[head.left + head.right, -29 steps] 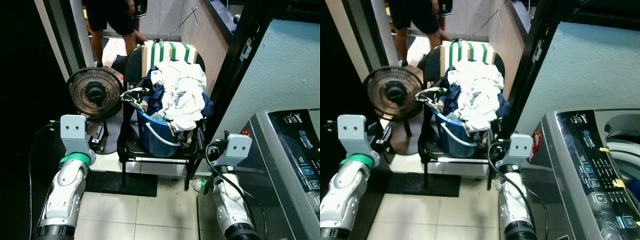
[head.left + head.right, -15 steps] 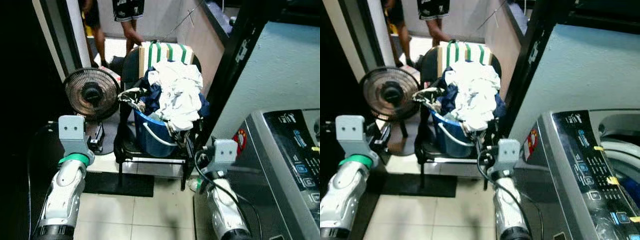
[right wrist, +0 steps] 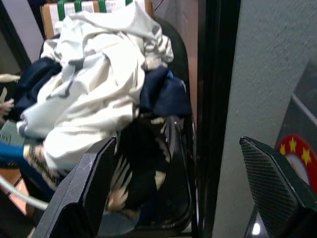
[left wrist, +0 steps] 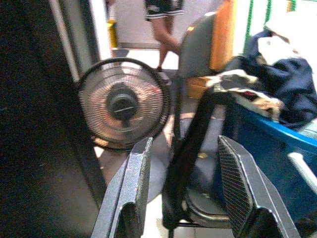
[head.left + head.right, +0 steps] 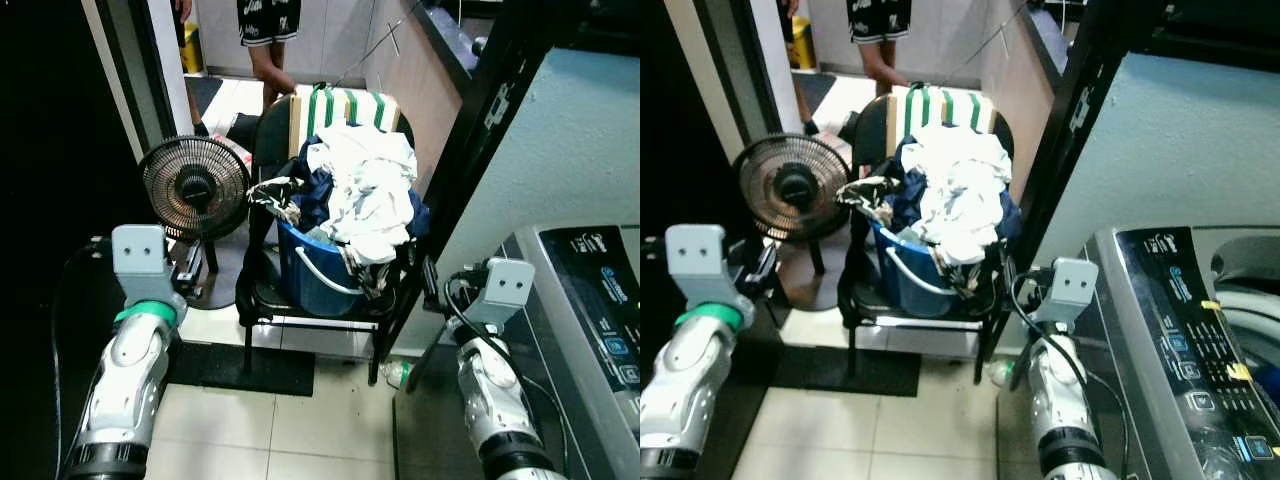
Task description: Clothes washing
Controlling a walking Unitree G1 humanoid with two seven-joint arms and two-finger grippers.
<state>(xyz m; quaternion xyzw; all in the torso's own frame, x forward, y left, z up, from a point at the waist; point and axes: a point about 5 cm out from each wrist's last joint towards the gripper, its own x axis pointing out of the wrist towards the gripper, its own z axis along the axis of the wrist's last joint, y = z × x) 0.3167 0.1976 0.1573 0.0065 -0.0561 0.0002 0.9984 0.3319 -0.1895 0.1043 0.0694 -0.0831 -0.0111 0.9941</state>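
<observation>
Blue bucket point(image 5: 312, 277) half-hidden under clothes point(image 5: 362, 195)

Robot body: two silver arms, grey wrist blocks, black ribbed fingers.
Left arm point(image 5: 128, 385): glossy silver shell, green ring under a pale grey square wrist block with two small dark screw holes; black ribbed collar at the base. Right arm point(image 5: 497, 400): same silver shell and grey block with two holes, black cables looping around it, green ring hardly visible, black collar below. Left gripper point(image 4: 185, 191): two long dark fingers point(image 4: 130, 186), grey sheen, cross-hatched pad faces. Right gripper point(image 3: 181, 186): black fingers point(image 3: 89, 183), same fine grid texture.
</observation>
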